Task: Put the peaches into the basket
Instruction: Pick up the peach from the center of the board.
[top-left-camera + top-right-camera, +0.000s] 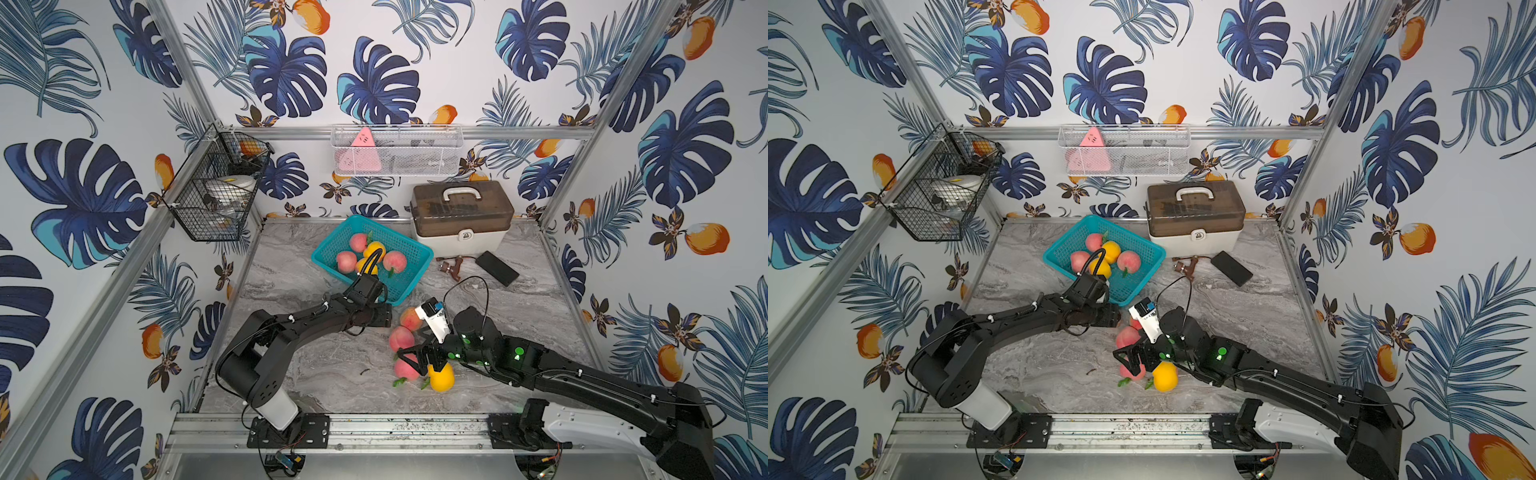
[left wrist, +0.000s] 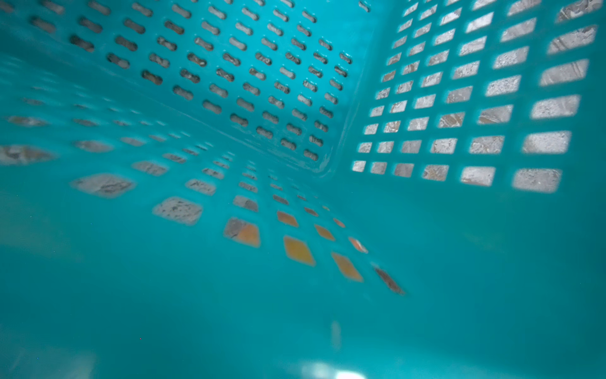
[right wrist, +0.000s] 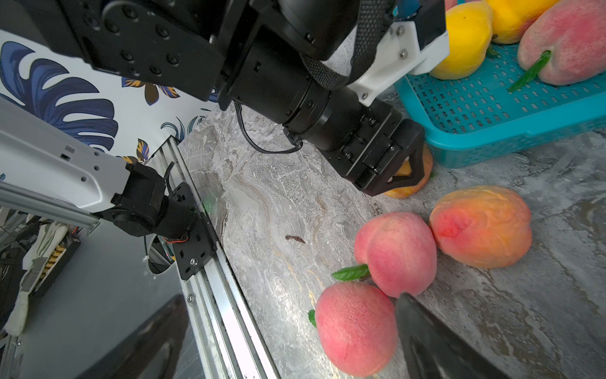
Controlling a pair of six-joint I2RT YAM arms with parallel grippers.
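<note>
Five peaches [image 1: 394,261] sit in the basket [image 1: 401,284]. Four lie clustered on the marble table [image 1: 316,365], and an orange peach [image 3: 406,193] lies just beside the basket wall.

Left claw [image 3: 401,172] straddles that orange one; we cannot tell if it grips. Right claw [image 1: 419,363] gapes wide over a pink peach [image 1: 401,372].

We judge them light, smooth and apt to roll, so pinch across the belly. Any lift must clear the flared rim. The arms crowd close.

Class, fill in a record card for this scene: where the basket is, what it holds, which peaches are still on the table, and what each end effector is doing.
basket: teal basket on the marble table
in basket: five peaches, three pink and two yellow
on table: pink-orange peach, middle pink peach, front pink peach, yellow peach, orange peach beside the basket
left end effector: straddling the orange peach, grip unclear
right end effector: open, over the front pink peach
</note>
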